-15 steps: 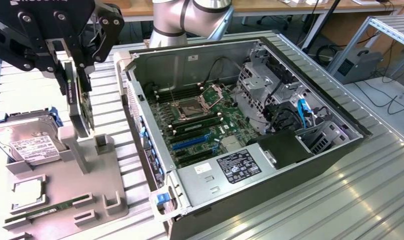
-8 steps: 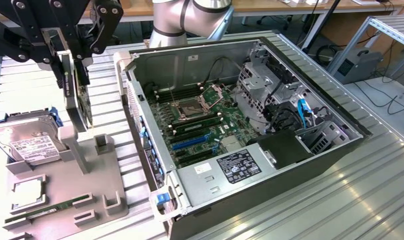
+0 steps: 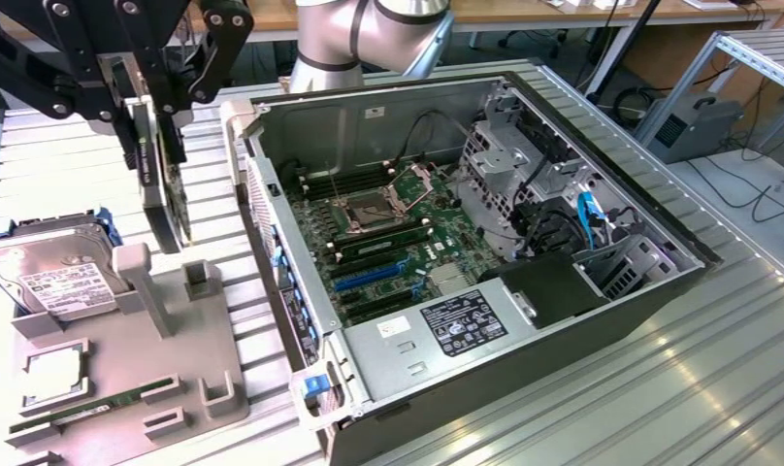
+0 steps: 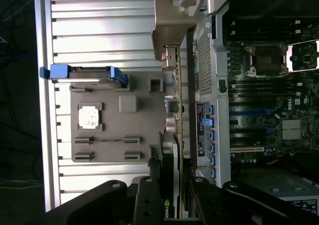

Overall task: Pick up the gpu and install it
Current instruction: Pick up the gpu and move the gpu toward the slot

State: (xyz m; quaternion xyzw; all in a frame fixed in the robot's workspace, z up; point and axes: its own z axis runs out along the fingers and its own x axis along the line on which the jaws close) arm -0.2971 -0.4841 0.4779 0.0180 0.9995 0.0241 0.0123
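Observation:
The gpu (image 3: 163,189) hangs on edge, a thin dark card lifted above the grey holder (image 3: 172,369) at the exterior view's left. My gripper (image 3: 159,109) is shut on its upper edge. In the wrist view the gpu (image 4: 175,110) appears edge-on, with its silver bracket (image 4: 172,23) at the far end and my gripper (image 4: 172,197) clamped around the near end. It hovers between the holder (image 4: 119,135) and the outer wall of the open computer case (image 4: 219,85). The motherboard's blue slots (image 3: 366,277) lie inside the case.
The open case (image 3: 651,233) takes up the middle, with its motherboard (image 3: 379,223) and power supply (image 3: 457,325). On the holder lie a hard drive (image 3: 55,277), a CPU (image 3: 53,374) and a memory stick (image 3: 75,413). The ribbed metal table (image 3: 702,388) runs all around.

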